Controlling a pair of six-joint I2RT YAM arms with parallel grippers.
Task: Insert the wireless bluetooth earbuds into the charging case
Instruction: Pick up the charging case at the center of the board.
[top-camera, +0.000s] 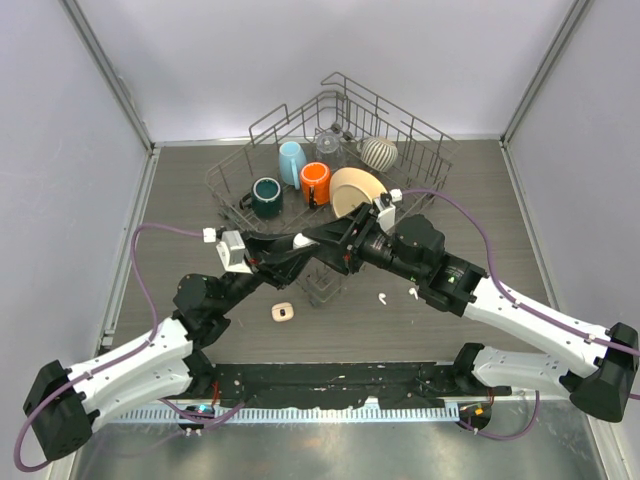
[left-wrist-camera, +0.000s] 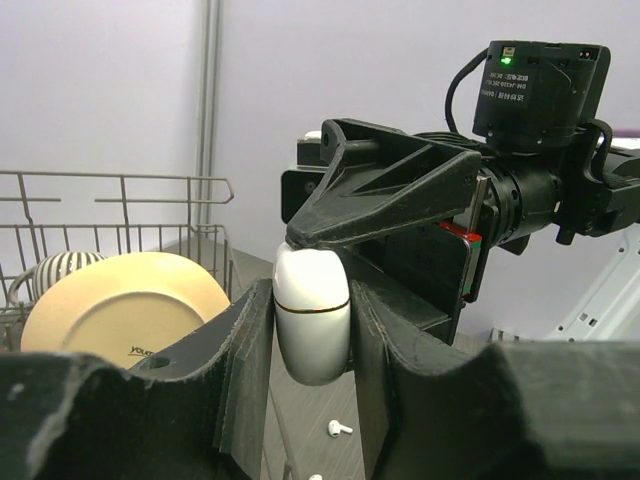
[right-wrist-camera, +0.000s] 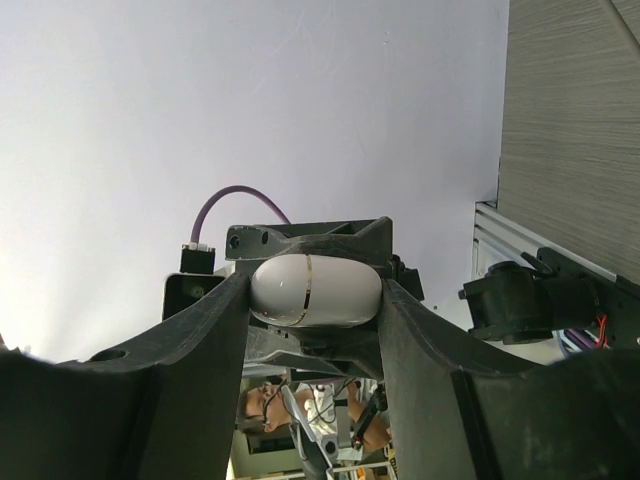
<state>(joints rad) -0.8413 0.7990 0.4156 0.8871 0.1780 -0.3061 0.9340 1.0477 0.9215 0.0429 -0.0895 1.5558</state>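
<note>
**Case is up in the air, buds are down on the surface**

Both arms are hovering nose to nose. The right pincer (right-wrist-camera: 313, 297) is clamping the white charging case (right-wrist-camera: 315, 285) end to end, at a medium spread. The left pincer (left-wrist-camera: 310, 318) is flanking that same case (left-wrist-camera: 312, 340), fingers narrow. I can't tell if it's actually squeezing. Two earbuds (top-camera: 383, 297) are lying loose on the surface (top-camera: 480, 200) beside the right arm, touching neither pincer.
</note>
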